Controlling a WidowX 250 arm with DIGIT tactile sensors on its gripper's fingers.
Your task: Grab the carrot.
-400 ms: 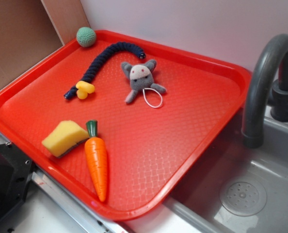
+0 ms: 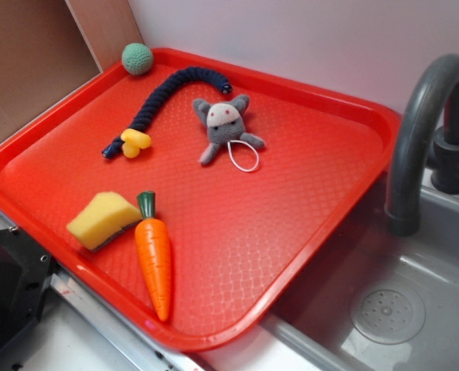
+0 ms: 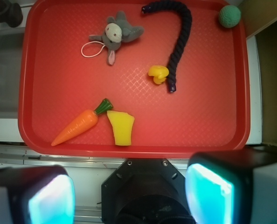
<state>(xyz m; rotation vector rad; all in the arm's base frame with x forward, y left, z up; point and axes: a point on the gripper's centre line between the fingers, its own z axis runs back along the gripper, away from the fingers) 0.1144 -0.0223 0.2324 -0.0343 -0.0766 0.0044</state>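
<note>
The carrot (image 2: pixel 154 256) lies unmoved beside the sponge (image 2: pixel 102 219); the end effector (image 3: pixel 129 193) hovers, fingers apart.

glossy orange carrot (image 2: pixel 154 259) (image 3: pixel 77 126) lies flat, green stem cap touching the sponge (image 2: pixel 103 219).

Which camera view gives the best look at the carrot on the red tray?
The exterior view shows the carrot best: it is large and near, with ridges and green stem cap clear, beside the yellow sponge. The wrist view shows the whole carrot from above, unblocked but smaller.
</note>
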